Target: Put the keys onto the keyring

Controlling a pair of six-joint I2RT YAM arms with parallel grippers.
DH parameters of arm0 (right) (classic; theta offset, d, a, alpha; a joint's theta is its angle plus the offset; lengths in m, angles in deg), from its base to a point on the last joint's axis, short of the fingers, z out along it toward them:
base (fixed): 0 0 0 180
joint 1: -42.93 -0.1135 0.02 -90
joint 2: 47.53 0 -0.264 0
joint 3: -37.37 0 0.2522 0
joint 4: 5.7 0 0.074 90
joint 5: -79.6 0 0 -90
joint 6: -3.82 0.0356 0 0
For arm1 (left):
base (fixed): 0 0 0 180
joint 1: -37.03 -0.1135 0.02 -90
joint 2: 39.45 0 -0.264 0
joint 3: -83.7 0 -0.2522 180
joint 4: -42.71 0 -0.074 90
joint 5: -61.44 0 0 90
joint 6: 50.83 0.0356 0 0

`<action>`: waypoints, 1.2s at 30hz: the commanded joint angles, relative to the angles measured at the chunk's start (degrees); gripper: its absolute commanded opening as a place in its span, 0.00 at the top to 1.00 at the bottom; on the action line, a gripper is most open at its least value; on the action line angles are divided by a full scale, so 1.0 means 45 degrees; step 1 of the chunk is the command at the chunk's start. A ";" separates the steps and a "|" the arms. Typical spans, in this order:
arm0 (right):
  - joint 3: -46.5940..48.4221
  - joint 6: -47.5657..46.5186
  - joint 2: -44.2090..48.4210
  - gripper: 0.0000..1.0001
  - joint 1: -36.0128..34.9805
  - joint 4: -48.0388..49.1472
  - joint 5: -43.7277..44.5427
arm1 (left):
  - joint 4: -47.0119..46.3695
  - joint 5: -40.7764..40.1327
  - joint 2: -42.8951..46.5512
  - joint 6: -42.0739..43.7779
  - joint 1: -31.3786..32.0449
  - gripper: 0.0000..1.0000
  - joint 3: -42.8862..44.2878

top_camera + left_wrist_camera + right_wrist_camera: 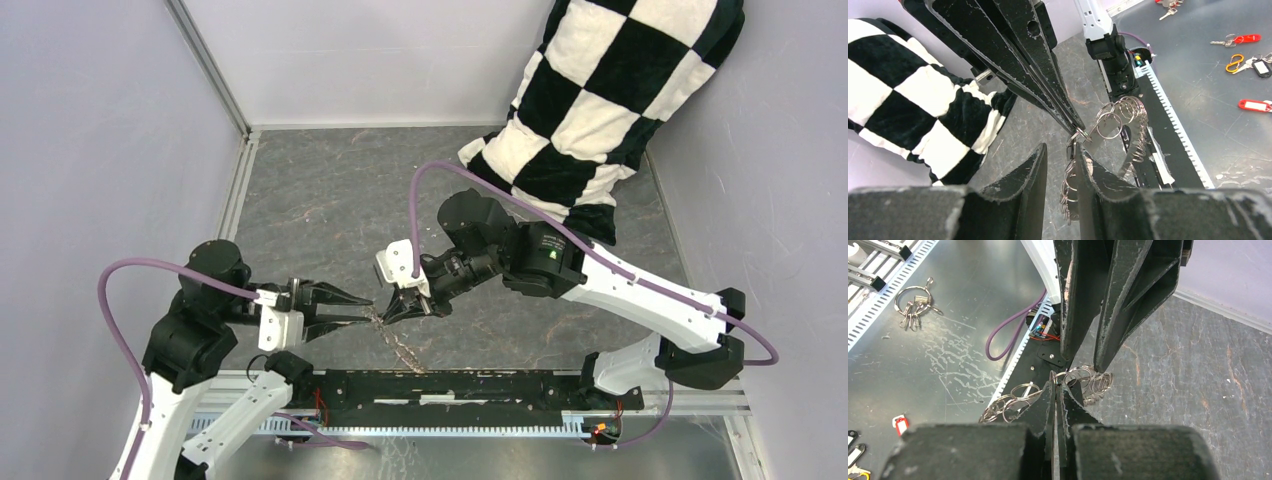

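High above the dark grey table (330,190), which looks like stone with thin pale cracks, the keyring (402,347) hangs from the right gripper, low in the middle of the frame. From above, it looks close to the black bar (480,388) at the near edge. It is a string of shiny silver rings, each hooked into the next. One end is held up and the rest hangs down.

Pale grey walls (100,120) stand at the left, the back and the right. A soft black and white checked cloth (620,100) leans in the upper right corner.

The right gripper (390,314) is squeezed tight on one ring at the top of the string. The left gripper (368,308) is just beside it. Its fingers are a little apart, with some rings in the gap between them.

Past the bar is a scratched metal floor (1218,115). In the upper right of the left wrist view, keys with red tags (1245,38) and an orange clip (1234,62) lie on it. In the upper left of the right wrist view, a bunch of keys (915,300) lies there too.
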 commanded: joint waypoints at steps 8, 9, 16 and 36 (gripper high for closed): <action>0.0975 0.0120 -0.0221 0.99 0.0011 0.0714 -0.0738 | 0.1217 0.0239 -0.0853 0.1184 0.0024 0.68 0.0157; 0.0988 0.0124 -0.0248 0.99 0.0004 0.0709 -0.0776 | 0.1236 0.0272 -0.0905 0.1248 0.0024 0.69 0.0216; 0.1030 0.0091 -0.0348 0.99 0.0020 0.0711 -0.0785 | 0.1219 0.0800 -0.0917 0.0860 0.0024 0.70 0.0371; 0.0729 0.0489 -0.0156 1.00 0.0222 0.1147 0.0133 | 0.1758 0.1074 -0.0630 0.0986 0.0034 0.94 0.0302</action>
